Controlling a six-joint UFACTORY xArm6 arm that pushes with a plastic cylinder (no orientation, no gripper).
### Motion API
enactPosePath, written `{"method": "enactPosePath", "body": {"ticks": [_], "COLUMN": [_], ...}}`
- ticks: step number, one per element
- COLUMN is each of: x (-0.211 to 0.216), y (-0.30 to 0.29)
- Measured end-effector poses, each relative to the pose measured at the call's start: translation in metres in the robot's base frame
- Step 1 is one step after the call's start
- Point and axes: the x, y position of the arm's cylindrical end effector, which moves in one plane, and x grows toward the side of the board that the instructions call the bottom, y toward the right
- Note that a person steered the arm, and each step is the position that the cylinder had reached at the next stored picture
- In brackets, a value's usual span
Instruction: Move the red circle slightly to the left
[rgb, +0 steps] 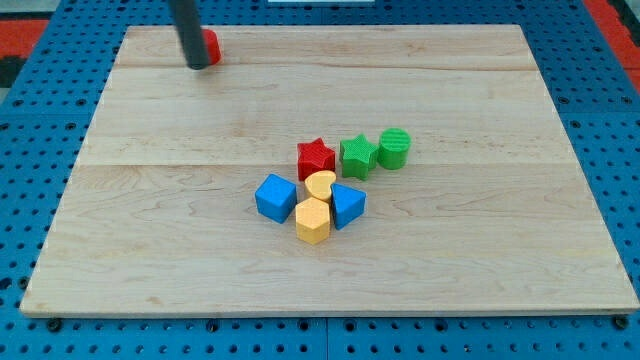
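The red circle (209, 46) sits near the tabletop's (150, 250) top-left corner, close to the top edge, and is mostly hidden behind my tool, the dark rod, which holds nothing since it has no jaws to open or close. My tip (199, 65) appears to rest against the circle's left-front side, though I cannot tell for sure whether they touch. Since the circle must go slightly left, I judge the approach step is in hand: the tip likely needs to come round to the circle's right side, then give a short nudge toward the left edge. The clustered blocks mid-tabletop, red star (316, 157) and the rest, lie well apart.
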Motion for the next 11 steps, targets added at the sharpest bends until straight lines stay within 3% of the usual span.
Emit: {"method": "enactPosePath", "body": {"ticks": [1,3,4,6,7,8,9,10,11], "x": [0.006,-0.021,-0.057,-0.02,-0.028,0.01,-0.001,0.019,0.133], "y": [0.049,0.075,0.055,-0.021,0.0,0.126,0.201,0.286,0.315]}}
